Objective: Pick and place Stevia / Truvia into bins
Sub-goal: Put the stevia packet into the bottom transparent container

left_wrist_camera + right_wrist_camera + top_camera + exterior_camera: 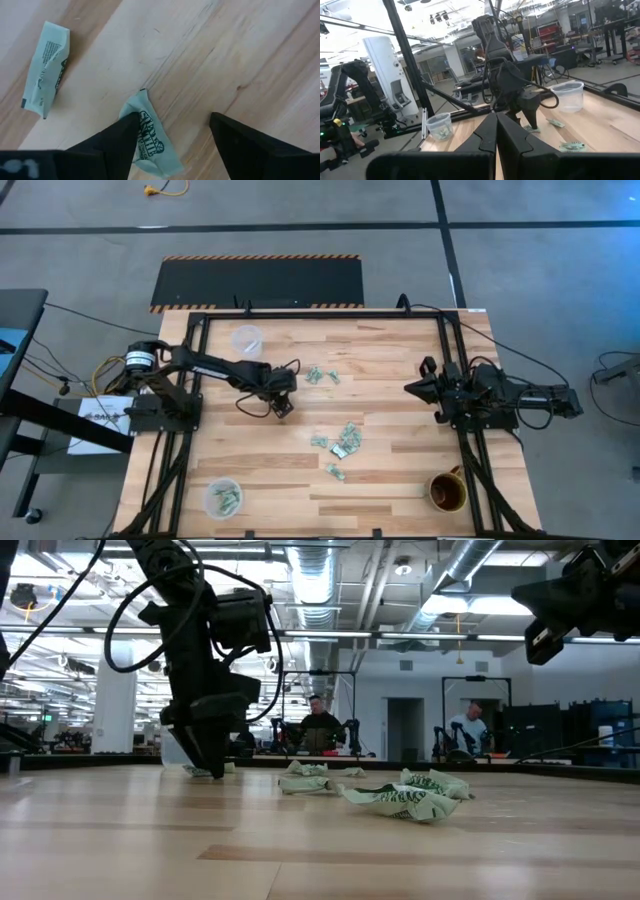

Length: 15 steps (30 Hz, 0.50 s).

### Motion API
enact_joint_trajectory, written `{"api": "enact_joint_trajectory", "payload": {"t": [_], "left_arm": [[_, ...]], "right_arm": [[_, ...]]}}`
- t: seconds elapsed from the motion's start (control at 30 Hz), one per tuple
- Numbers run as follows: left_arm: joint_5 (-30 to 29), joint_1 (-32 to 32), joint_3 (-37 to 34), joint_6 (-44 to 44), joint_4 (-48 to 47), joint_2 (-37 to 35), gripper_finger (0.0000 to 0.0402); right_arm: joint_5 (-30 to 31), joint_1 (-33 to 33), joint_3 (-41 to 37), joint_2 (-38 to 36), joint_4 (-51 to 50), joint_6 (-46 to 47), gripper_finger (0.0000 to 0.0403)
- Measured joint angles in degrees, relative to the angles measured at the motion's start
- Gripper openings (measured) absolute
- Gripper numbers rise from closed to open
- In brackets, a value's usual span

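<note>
Pale green and white Stevia packets lie flat on the wooden table in loose groups [322, 375], [340, 442]. My left gripper [283, 408] is open, low over the table's middle, pointing down. In the left wrist view one packet [155, 145] lies between its fingers [174, 117], partly under one finger [120, 142]; a second packet [45, 70] lies apart. One clear cup [246, 340] stands near the far edge, another [223, 498] near the near left corner with packets in it. My right gripper [496, 135] is shut, raised at the table's right [412, 387]. My left gripper comes from above, pointing down, with one finger [120, 142] over the edge of a packet [142, 122] that lies flat on the table. Whether that finger touches the packet, I cannot tell. The other finger [240, 145] stands clear of it.
A brown mug [447, 492] stands near the near right corner. Dark frame rails [455, 380] run along the table's left and right sides. Bare wood lies between the packet groups and the cups. People sit in the room beyond the table [318, 725].
</note>
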Motion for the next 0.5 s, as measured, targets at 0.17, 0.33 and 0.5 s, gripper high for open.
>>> {"api": "enact_joint_trajectory", "payload": {"t": [0.17,0.33,0.5], "left_arm": [[0.17,-0.19,3.39,0.01,-5.74,0.26,0.0245],[-1.98,-0.24,6.05,0.29,-10.99,0.23,0.0245],[-4.58,-0.22,5.78,-1.78,-15.82,0.17,0.0245]], "right_arm": [[-0.01,-0.01,0.0,0.0,0.0,0.01,0.0],[-0.02,0.0,0.0,0.0,0.0,0.0,0.0],[-0.02,0.0,-0.04,0.0,0.0,0.01,0.0]]}}
